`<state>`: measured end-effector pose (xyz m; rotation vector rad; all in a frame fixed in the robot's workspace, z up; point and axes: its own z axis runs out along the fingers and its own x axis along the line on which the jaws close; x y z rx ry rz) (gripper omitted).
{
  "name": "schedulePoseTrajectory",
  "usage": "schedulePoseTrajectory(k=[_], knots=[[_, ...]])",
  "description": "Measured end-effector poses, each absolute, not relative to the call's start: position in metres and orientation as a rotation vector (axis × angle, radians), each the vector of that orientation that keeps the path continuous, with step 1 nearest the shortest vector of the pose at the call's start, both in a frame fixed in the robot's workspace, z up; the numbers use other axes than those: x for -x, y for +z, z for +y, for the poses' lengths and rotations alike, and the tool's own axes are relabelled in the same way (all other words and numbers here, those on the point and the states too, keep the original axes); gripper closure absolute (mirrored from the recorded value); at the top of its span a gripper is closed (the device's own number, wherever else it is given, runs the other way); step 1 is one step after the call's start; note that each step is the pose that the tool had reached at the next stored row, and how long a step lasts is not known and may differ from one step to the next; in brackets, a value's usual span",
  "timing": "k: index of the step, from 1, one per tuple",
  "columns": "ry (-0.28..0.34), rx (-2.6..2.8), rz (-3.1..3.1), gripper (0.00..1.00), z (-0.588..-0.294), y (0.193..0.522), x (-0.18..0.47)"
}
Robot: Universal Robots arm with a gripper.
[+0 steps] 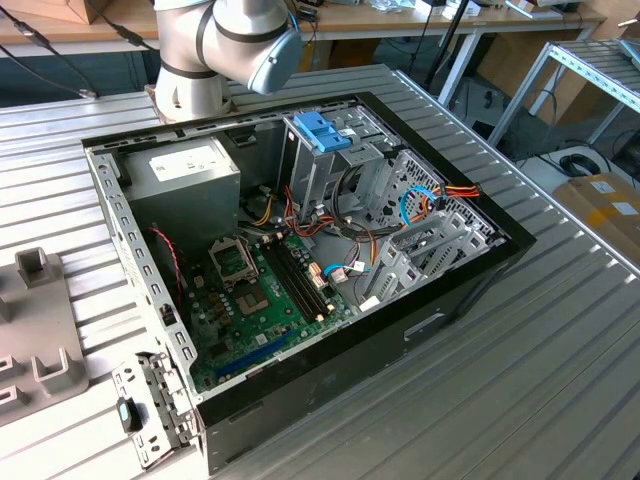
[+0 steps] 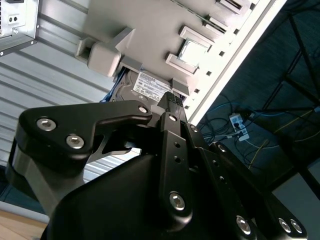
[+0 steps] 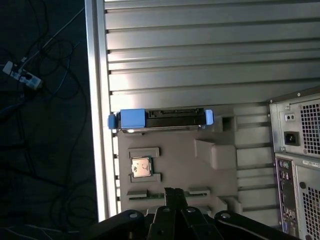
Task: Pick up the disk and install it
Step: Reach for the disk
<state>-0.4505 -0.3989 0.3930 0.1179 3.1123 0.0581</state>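
Wires of many colors lie inside the big open computer case on the ribbed grey desk. In the exterior view, the arm's base stands at 11 o'clock from the case. A bare blue bracket sits on the metal cage at the case's 12 o'clock side. A grey box with a white label sits in its 10 o'clock corner. A flat grey tray lies at 9 o'clock from the case, on the exterior view's left.

The disk is in that tray. In the first wrist view it stands on its thin edge in a slot at the tray's rim, with blue plastic at its 2 ends. It is just beside the bare ribs of the desk. In the second wrist view its white label shows, partly hidden by the gripper. 1 small square chip rests in another pocket of the tray, between the disk and the gripper.

The gripper hangs over the tray, apart from the disk. Its jaws are pressed together and pinch nothing.
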Motion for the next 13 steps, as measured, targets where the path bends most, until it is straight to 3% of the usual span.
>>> schedulePoseTrajectory(k=[13], knots=[[0.058,-0.118,3.112,0.9,-0.3989,0.3927,0.4524]])
